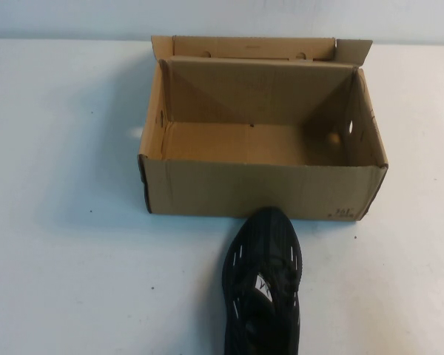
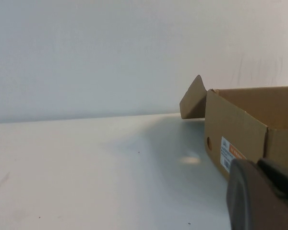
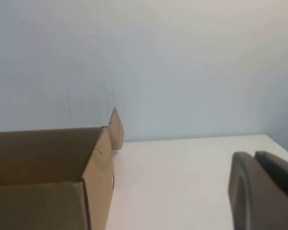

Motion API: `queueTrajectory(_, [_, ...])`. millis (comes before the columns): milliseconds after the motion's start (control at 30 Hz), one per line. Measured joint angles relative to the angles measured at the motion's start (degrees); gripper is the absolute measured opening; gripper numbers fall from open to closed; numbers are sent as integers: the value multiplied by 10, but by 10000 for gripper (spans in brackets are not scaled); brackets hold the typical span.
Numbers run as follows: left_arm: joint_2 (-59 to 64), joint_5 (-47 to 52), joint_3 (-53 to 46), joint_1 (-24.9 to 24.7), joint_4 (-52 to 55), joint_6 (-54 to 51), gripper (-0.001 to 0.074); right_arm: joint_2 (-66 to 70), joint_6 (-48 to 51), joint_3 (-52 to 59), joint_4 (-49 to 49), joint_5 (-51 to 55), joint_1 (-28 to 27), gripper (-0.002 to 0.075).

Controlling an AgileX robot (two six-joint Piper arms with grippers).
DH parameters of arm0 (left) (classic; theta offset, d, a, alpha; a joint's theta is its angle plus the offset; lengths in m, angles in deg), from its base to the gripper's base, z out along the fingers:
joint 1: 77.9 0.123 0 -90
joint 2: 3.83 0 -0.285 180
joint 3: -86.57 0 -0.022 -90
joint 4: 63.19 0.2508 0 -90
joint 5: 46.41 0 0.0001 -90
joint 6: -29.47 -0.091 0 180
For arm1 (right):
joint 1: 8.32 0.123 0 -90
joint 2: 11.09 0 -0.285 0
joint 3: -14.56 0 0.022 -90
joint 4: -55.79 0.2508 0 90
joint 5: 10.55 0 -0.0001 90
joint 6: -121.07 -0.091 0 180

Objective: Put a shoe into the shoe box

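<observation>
Shoe box (image 1: 263,188): brown cardboard, rectangular, sitting open at far middle of table, lid flap standing up behind rear wall, interior showing bare, round holes showing in right end wall, small print at front lower right corner. White label showing on left end in left wrist view.

Shoe (image 1: 263,285): black sneaker, short white dashes along sides, white tongue label, lying upright outside box, toe pointing at and just touching front wall, heel running off near edge of high view.

Left gripper (image 2: 264,196): held level short of box, outside high view. Right gripper (image 3: 264,191): held level short of box, outside high view.

A white table (image 1: 66,281) meets a plain pale wall (image 2: 110,52), softly lit.
</observation>
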Motion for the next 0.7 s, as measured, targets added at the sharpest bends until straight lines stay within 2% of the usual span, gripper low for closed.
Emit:
queueTrajectory(133, [0,-33,0,0,0,0,-4,0,0,0,1,-44,0,-16])
queueTrajectory(233, [0,-102,0,0,0,8,-4,0,0,0,1,-119,0,-16])
queueTrajectory(400, [0,-284,0,0,-2,56,-4,0,-3,0,3,-264,0,-16])
queueTrajectory(500, [0,-386,0,0,-2,79,-4,0,-21,-3,4,-306,0,-16])
queueTrajectory(600, [-1,-429,4,0,-2,94,-4,0,-63,-25,6,-313,0,-16])
queueTrajectory(700, [-1,-420,35,0,-2,99,-4,0,-116,-62,6,-313,0,-16])
